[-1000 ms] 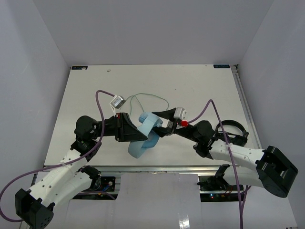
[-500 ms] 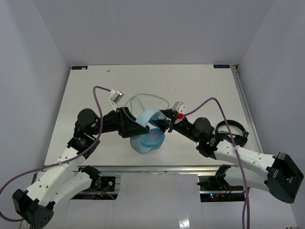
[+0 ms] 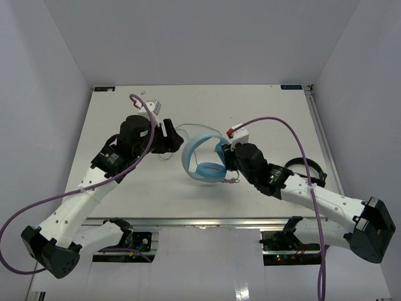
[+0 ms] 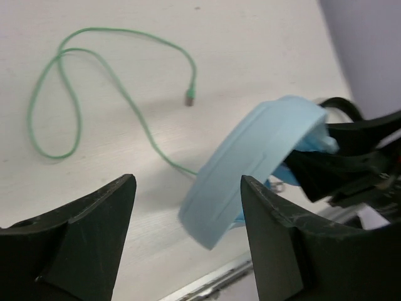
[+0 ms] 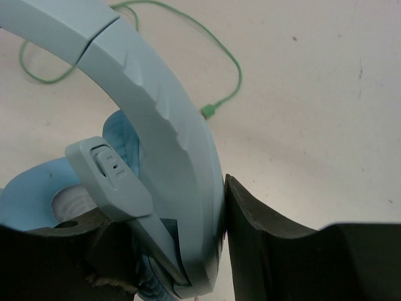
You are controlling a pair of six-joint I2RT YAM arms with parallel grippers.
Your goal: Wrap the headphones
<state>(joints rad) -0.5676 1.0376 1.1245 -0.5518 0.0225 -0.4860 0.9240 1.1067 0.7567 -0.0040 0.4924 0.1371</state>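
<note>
We note right hand [image 5: 182,241] pinching headphones [image 3: 207,170]; left hand [image 4: 187,213] spread, empty. Risk: lone grip slips, headphones tip; loose cable [image 5: 240,75] snags.

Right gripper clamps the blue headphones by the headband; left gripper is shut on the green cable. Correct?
Not quite. The left gripper is open and holds nothing; the green cable lies loose on the table, as the left wrist view shows. The right gripper does clamp the headphones by the headband.
</note>
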